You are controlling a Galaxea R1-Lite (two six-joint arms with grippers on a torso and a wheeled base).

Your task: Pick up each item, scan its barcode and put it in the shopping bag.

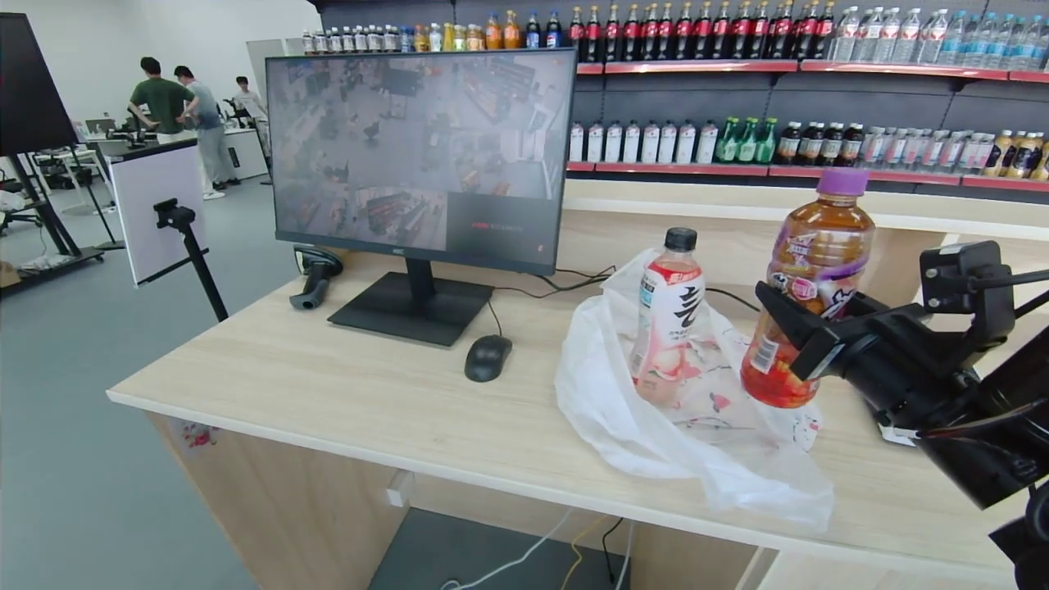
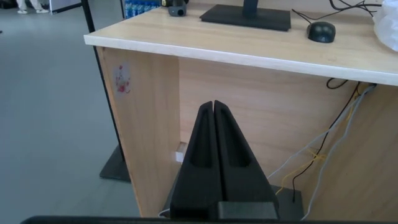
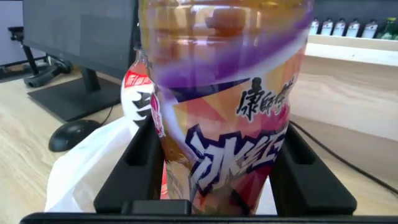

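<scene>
Right gripper (image 1: 791, 315) is clamping its fingers (image 1: 778, 301) round the tea bottle (image 1: 819, 238), holding it upright above the table (image 1: 328, 377) at the right edge of the shopping bag (image 1: 656, 426), seemingly for lowering beside the pink bottle (image 1: 668, 319) standing inside, while the left gripper (image 2: 214, 124) is hanging far from the bag, fingers pressed together, empty.

Matte black arm (image 1: 967, 410), tapered black left claw (image 2: 214, 106)

Right wrist view: the tea bottle (image 3: 224, 93) is cut off at cap and base by the picture's edges and hides most of the pink bottle (image 3: 138, 93) behind it. Head view: the pink bottle's base is veiled by folds of the shopping bag (image 1: 639, 442); the screen content of the monitor (image 1: 422, 147) is too blurred to tell.
</scene>
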